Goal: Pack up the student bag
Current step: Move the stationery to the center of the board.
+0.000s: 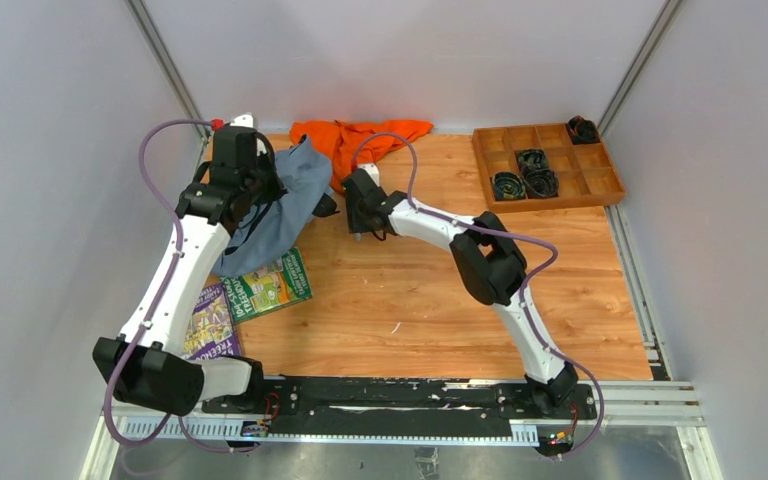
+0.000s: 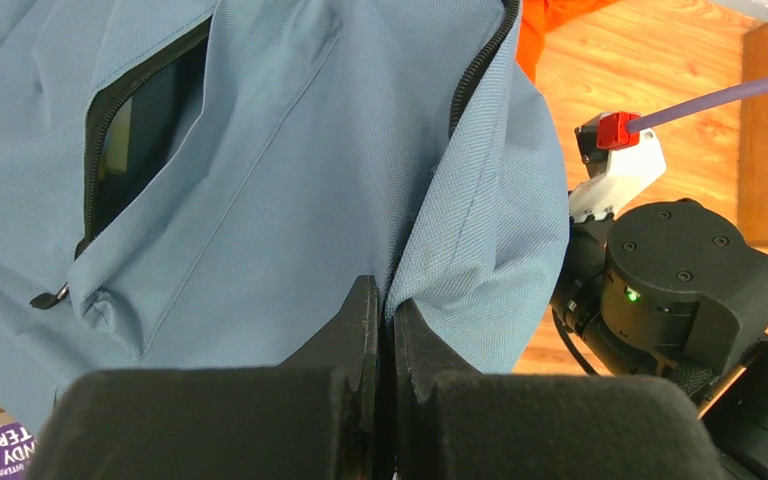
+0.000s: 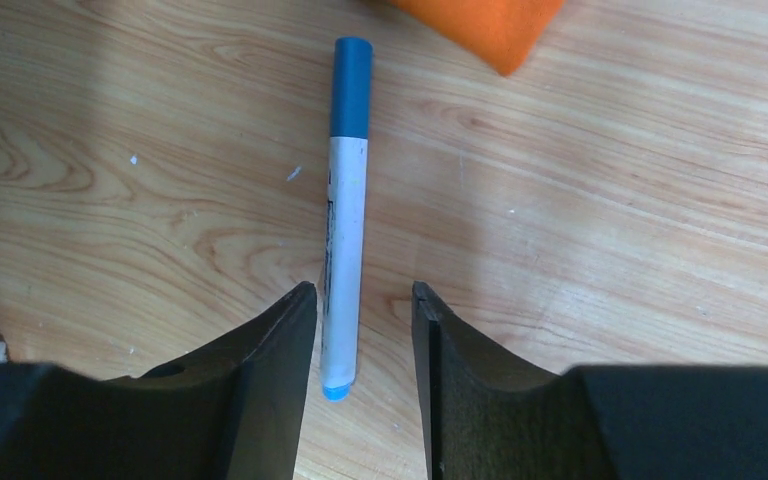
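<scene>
Pinching a fold of the student bag (image 2: 290, 170), my left gripper (image 2: 385, 320) has its jaws pressed together on the grey-blue fabric. The bag hangs from it at the far left of the table (image 1: 410, 300), its lower edge by a green book (image 1: 272, 285). My right gripper (image 3: 360, 300) hangs over a blue-capped marker (image 3: 345, 230) lying flat on the wood, jaws half apart, one on each side of it, with a gap visible on both. An orange cloth (image 3: 480, 25) lies just beyond.
</scene>
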You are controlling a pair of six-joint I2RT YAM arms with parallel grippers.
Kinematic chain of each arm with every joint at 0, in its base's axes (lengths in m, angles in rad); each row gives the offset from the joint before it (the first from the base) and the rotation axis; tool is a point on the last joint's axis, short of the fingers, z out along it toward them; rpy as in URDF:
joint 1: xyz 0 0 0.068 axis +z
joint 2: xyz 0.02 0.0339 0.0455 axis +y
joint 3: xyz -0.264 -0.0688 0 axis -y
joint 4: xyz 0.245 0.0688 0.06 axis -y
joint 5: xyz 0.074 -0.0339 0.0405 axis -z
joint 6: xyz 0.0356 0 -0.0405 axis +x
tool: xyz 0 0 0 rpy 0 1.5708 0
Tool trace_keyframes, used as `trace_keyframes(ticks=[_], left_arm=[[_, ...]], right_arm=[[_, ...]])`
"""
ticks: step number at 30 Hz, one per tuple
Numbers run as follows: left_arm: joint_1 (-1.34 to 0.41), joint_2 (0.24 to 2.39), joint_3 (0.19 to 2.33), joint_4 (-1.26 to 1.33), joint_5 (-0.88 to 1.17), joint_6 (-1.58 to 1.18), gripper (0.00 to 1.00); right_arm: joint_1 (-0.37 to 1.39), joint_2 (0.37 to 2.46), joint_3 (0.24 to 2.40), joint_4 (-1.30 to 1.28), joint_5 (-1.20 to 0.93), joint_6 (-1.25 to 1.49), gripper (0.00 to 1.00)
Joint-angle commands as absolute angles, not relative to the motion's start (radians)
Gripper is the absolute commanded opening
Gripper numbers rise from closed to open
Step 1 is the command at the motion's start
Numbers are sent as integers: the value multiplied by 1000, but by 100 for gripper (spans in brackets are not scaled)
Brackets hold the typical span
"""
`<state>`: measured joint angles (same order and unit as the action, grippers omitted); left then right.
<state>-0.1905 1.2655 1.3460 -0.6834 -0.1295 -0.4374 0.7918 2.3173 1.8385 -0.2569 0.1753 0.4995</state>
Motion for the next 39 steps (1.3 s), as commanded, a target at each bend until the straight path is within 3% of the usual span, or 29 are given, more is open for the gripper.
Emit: trace_keyframes(ticks=[1,10,20,28,32,39], left_arm=[[-178,1223,1349,-625,-166,-434,0],[-177,1220,1349,-616,-133,-437,0],[-179,1239,1423,-552,82,-378,0],[-294,1263,1469,-437,273,-350,0],[-413,1284,1473,-425,268,-326,0],[-502,1306,1322,-262,342,-448,0]], right_arm=[[817,2370,1858,-314,219,498,41],[816,2262,1755,-387,317,529,17],[787,1982,1341,-371,360,569,0],[739,1725,1011,-361,370,633,0],[688,1596,896,-360,369,647,0],[573,1371,782,-366,337,598,0]])
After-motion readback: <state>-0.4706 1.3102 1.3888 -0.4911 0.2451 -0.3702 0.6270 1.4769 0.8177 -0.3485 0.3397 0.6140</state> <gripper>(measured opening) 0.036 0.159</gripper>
